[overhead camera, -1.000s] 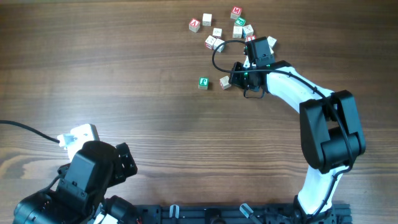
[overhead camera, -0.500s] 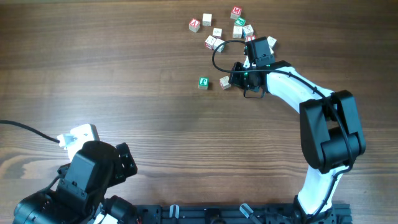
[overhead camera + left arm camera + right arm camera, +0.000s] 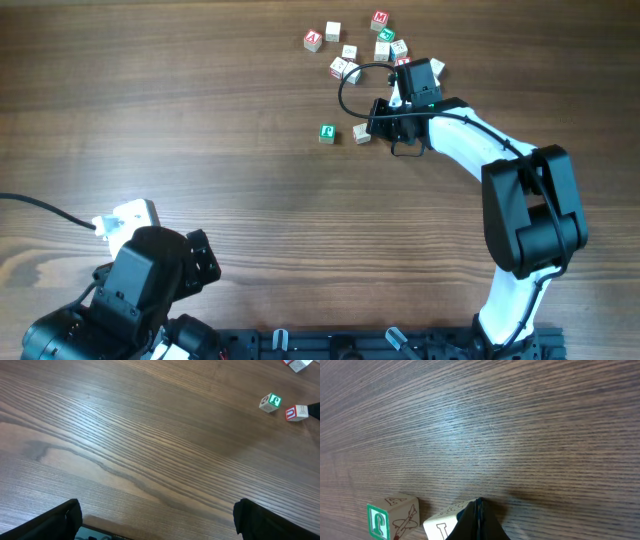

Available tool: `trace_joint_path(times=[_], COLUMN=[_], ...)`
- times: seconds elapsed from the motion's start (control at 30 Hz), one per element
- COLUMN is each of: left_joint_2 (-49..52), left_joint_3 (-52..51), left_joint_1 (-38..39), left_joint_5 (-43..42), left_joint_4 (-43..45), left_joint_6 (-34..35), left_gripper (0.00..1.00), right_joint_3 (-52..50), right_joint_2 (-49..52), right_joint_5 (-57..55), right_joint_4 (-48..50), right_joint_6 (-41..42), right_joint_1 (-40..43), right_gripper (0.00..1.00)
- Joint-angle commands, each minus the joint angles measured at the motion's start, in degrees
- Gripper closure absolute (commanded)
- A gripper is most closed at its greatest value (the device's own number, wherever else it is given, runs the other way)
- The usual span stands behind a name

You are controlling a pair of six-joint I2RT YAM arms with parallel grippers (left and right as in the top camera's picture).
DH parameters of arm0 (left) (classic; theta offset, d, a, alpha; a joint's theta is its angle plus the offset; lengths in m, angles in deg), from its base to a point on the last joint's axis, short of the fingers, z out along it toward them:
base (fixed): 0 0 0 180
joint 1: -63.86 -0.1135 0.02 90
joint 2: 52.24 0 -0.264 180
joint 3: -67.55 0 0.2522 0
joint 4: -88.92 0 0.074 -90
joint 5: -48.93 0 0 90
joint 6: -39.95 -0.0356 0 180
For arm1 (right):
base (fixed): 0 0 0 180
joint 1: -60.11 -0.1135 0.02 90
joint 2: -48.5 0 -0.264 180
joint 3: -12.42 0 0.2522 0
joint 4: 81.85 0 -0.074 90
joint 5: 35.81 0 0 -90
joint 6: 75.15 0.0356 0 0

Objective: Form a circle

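**Right hand closed and nudging a cube: overshoot risk on the two-cube clump**

- State: right hand (image 3: 383, 122) has its fingers pinched fully together, nothing between them. In the right wrist view the closed tip sits against the small pale wooden cube with the red letter face (image 3: 445, 522); it looks like contact, but the tip covers the exact spot.
- Left hand (image 3: 155, 522) is spread fully wide, holds nothing, parked near the table's (image 3: 200, 120) near-left corner, well apart from all cubes.
- Task thing: the circle so far is only that red-letter cube plus the small pale wooden cube with the green letter face (image 3: 327, 133) just beside it. They sit toward the far edge, right of centre. No ring yet.
- The loose scatter of similar pale letter cubes (image 3: 350, 50) lies nearer the far edge, behind the right hand.

Risks (judgement):
- A closed-tip push has a narrow contact. An off-centre push would spin the red-letter cube rather than slide it.
- Too long a push would drive it into the green-letter cube and shift both.
- The black cable loop (image 3: 347, 88) on the right wrist hangs near the scatter. A sweep could drag cubes.

View differences:
- Overhead alone shows the scatter, the cable and both arms, but the right hand's tip is lost against its black body.
- Right wrist shows tip-to-cube closeness and the plane drawing on the green-letter cube's side.
- Left wrist shows the red letter face (image 3: 291, 413) and the gap between the two cubes.
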State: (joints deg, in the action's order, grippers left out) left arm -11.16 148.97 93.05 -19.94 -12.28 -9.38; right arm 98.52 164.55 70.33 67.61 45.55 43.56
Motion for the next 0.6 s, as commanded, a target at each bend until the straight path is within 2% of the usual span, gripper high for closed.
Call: trace_joint_path(times=[0.0,0.57], left_joint_2=[0.1,0.1], left_joint_3=[-0.2,-0.2], left_joint_1=[-0.1,-0.1], left_joint_5=[-0.1,-0.1], left_joint_4=[-0.1,-0.1], left_joint_6=[0.7,0.7], left_gripper=[0.0,0.0], right_joint_3=[-0.4,-0.4], right_joint_2=[0.7,0.7], right_joint_5=[2.0,3.3], right_joint_4=[0.7,0.2], right_joint_6=[-2.8,-3.6], right_joint_1=[-0.3,-1.5], right_gripper=[0.95,0.95])
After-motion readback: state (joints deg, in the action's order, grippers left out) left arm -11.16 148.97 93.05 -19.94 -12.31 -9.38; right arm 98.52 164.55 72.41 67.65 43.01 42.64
